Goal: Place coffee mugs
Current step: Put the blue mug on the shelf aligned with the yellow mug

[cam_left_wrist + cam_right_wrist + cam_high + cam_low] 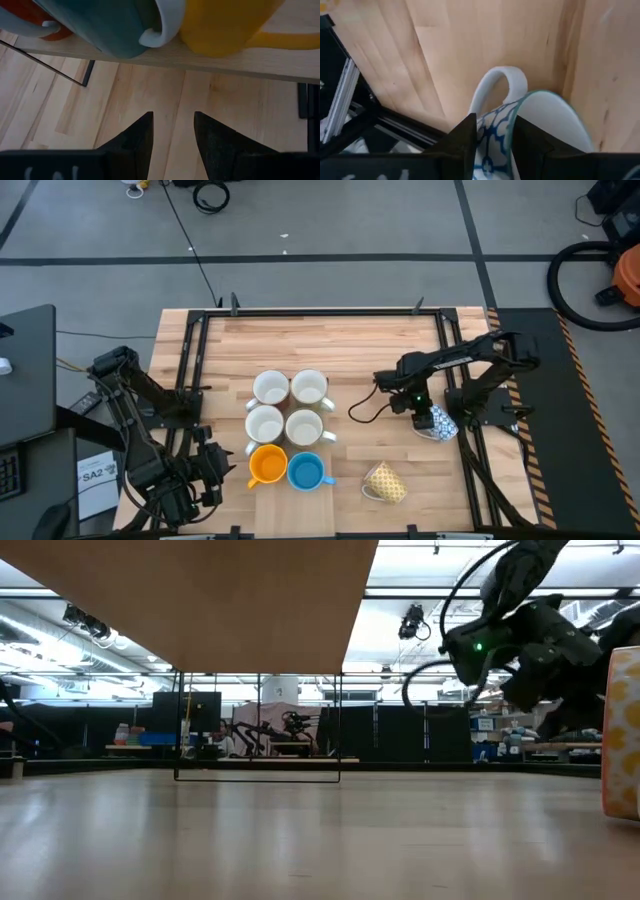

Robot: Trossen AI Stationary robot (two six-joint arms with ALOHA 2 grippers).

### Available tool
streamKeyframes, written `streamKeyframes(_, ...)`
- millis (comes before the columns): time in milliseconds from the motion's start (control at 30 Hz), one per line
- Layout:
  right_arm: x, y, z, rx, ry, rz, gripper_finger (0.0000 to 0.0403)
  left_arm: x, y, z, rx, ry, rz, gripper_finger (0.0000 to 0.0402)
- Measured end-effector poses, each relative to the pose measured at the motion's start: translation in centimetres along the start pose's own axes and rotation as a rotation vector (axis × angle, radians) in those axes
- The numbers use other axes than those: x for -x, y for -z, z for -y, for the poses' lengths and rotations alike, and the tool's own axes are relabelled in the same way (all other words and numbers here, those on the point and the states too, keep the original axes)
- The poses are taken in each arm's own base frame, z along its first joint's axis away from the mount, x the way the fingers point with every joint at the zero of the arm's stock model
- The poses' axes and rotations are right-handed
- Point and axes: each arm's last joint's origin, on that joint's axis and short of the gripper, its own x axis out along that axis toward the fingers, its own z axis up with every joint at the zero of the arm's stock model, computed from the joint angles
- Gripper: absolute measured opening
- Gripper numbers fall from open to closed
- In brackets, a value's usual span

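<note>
Several coffee mugs stand in a block at the table's middle: white ones [270,388] at the back, an orange mug [266,465] and a blue mug [305,471] at the front. A yellow patterned mug [385,482] lies on its side near the front edge. By the right rail sits a blue-and-white patterned mug [545,130], and my right gripper [425,420] [492,122] is closing on it. My left gripper [208,470] [172,117] waits open at the front left, beside the orange mug, holding nothing. My right gripper has the blue-and-white mug's wall [492,135] between its two fingers, right beside the handle [500,80]. One finger is outside on the patterned side and one is inside the cup. The fingers slant down from above. I cannot tell whether the mug's base is on the table.
A black frame rail [455,370] runs along the table's right side next to the blue-and-white mug, and another [192,370] runs along the left. Bare wood lies between the mug block and my right gripper. In the low view the yellow mug [622,730] fills the right edge.
</note>
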Motion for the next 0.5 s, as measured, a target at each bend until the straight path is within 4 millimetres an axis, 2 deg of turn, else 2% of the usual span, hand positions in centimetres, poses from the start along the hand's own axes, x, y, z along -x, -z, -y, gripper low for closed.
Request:
streamKeyframes(233, -0.4, -0.2, 0.2, -0.032, -0.031, -0.038, 0.0078, 0.0, 0.0, 0.0, 0.000, 0.000, 0.000, 0.0149)
streamKeyframes(500, 0.6, 0.1, -0.4, -0.086, -0.027, -0.085, 0.0060, 0.0, 0.0, 0.0, 0.000, 0.000, 0.000, 0.0149)
